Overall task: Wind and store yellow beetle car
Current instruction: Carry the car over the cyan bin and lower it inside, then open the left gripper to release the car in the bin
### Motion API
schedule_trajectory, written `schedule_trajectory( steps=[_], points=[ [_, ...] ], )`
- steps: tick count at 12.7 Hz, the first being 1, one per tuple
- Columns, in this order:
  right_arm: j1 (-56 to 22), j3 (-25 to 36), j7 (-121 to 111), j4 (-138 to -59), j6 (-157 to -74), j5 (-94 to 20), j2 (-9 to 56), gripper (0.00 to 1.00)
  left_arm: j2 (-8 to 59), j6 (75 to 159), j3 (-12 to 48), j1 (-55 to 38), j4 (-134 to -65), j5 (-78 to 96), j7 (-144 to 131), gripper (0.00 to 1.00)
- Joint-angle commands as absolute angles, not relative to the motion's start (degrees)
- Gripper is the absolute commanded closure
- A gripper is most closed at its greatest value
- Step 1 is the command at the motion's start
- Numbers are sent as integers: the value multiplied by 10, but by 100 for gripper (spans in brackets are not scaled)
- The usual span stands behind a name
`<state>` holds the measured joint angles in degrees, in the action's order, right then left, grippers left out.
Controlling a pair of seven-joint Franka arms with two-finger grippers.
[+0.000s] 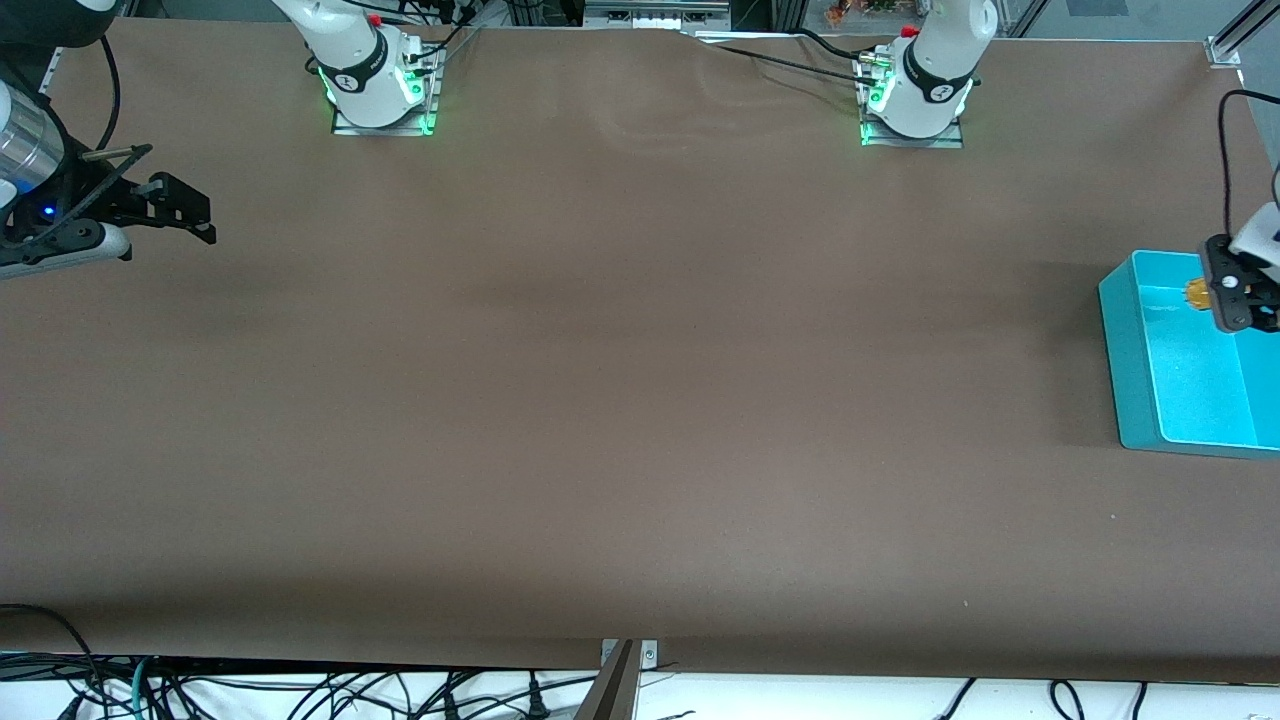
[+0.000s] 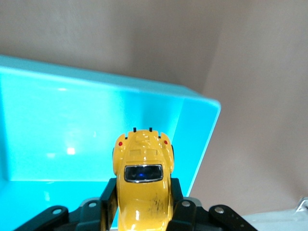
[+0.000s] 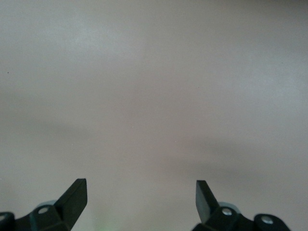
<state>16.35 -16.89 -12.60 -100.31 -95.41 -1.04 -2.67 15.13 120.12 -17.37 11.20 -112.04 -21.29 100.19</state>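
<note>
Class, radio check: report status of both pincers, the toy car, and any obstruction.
Left pincer shut on small yellow beetle car, over open turquoise plastic bin. Right pincer open, waiting over bare brown table. No obstruction seen.

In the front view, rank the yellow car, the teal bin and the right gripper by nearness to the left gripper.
1. yellow beetle car: clamped in the left gripper.
2. teal bin: directly under that gripper.
3. right gripper: open, waiting over the right arm's end of the table.
</note>
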Motion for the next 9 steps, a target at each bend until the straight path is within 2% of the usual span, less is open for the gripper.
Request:
schedule_trajectory(
  steps=[1,3,5,6,8,9],
  points=[
    [163,-170,-125,-990,-943,-18,-24,0,223,1273,-178,112,-1100,-207,1066,67],
    [163,-170,-126,-990,-942,-18,-24,0,281,1372,-185,122,-1101,-206,1127,66],
    [163,-170,-126,-990,-942,-18,-24,0,308,1429,-185,143,-1107,-201,1145,62],
    [163,-170,-125,-990,-943,-18,-24,0,313,1437,-185,143,-1113,-200,1146,53],
    [163,-170,-125,-990,-943,-18,-24,0,314,1443,-185,144,-1119,-198,1146,0],
    [163,-170,-125,-990,-943,-18,-24,0,313,1443,-185,142,-1119,-198,1146,0]
  ],
)
